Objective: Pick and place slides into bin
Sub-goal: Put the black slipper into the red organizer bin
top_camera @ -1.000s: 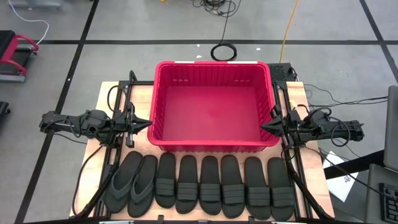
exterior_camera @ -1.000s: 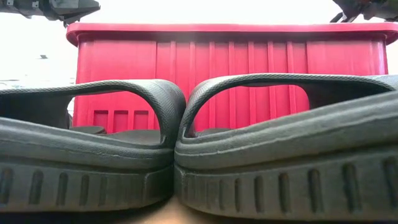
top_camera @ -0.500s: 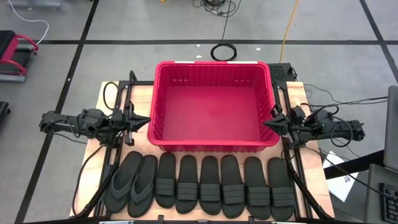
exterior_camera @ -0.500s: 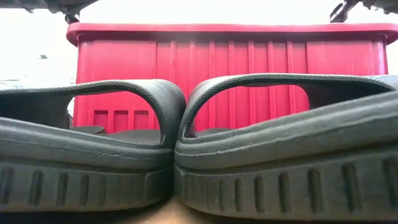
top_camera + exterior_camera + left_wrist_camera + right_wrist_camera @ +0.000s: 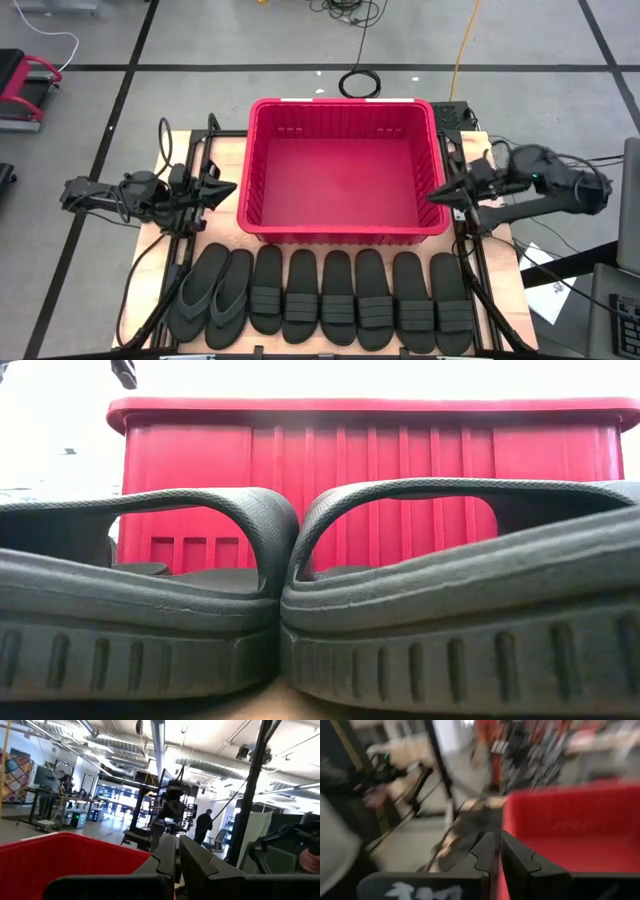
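The red bin point(image 5: 340, 170) stands at the middle of the table. Several black slides point(image 5: 360, 300) lie sole down in a row along the near edge, with two flip-flops point(image 5: 210, 295) at the row's left end. The low view looks past two slides point(image 5: 140, 600) at the bin's near wall point(image 5: 370, 470). My left gripper point(image 5: 235, 187) hovers shut beside the bin's left wall, tipped a little upward point(image 5: 176, 852). My right gripper point(image 5: 430, 197) hovers shut at the bin's right wall near its rim point(image 5: 496, 851). Neither holds anything.
Black frame rails point(image 5: 195, 160) and cables run along both sides of the table beside the arms. A coiled cable point(image 5: 358, 83) lies on the floor behind the bin. A person point(image 5: 202, 826) stands far off in the room.
My right gripper has risen beside the bin's right wall, its arm lifting and folding upward. My left gripper has tipped upward and rolled a little in place. My right arm has left the top of the low view. The slides and the bin have stayed put.
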`<control>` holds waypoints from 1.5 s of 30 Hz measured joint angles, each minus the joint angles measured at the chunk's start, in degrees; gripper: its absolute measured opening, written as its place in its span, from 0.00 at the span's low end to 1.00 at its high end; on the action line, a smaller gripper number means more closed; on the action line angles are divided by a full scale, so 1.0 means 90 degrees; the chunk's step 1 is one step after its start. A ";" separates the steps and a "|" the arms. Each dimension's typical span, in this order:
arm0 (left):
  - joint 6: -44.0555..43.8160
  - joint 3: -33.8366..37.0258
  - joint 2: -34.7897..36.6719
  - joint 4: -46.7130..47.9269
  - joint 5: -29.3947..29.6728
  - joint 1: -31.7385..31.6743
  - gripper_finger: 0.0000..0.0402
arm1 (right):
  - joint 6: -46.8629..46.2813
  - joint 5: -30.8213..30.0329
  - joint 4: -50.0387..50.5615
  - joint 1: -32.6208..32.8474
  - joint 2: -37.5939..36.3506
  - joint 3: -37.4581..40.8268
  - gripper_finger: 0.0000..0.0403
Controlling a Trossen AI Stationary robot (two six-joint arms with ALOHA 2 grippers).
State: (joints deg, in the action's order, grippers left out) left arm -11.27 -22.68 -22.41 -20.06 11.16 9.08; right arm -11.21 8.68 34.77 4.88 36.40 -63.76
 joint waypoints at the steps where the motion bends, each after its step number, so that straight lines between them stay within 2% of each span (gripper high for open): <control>1: -0.0004 0.0000 -0.0024 -0.0002 0.0000 0.0000 0.06 | -0.0090 0.0304 0.0342 0.0028 0.0292 -0.0336 0.06; 7: -0.0079 0.0000 -0.0029 0.0173 0.0071 -0.0005 0.06 | -0.0495 0.1835 0.2270 0.0362 0.1836 -0.1864 0.06; 12: -0.1030 0.0000 -0.0018 0.0406 0.0082 -0.0010 0.06 | -0.0853 0.3055 0.3262 0.0840 0.2499 -0.2179 0.05; 17: -0.1154 0.0000 -0.0017 0.1031 -0.0006 -0.0017 0.06 | -0.1190 0.3110 0.3898 0.1272 0.2780 -0.1992 0.03; 21: -0.1168 0.0000 -0.0017 0.1297 -0.0069 -0.0017 0.06 | -0.1646 0.3488 0.3904 0.1460 0.2864 -0.1764 0.06; 25: -0.1080 0.0000 -0.0017 0.1295 -0.0068 -0.0017 0.06 | -0.2029 0.3549 0.3892 0.1711 0.2884 -0.1424 0.14; 36: -0.1053 0.0000 -0.0017 0.1309 -0.0068 -0.0017 0.06 | -0.2512 0.3539 0.3875 0.2747 0.2880 0.0058 0.47; 41: -0.1050 0.0000 -0.0017 0.1309 -0.0068 -0.0017 0.06 | -0.2464 0.3532 0.3404 0.3248 0.2881 0.0778 0.50; 45: -0.1052 0.0000 -0.0017 0.1309 -0.0068 -0.0017 0.06 | -0.2468 0.3510 0.2486 0.3483 0.2879 0.1397 0.50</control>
State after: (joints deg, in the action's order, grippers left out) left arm -20.73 -22.68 -22.57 -8.27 10.55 8.93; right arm -33.42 40.27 57.14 36.23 62.30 -51.19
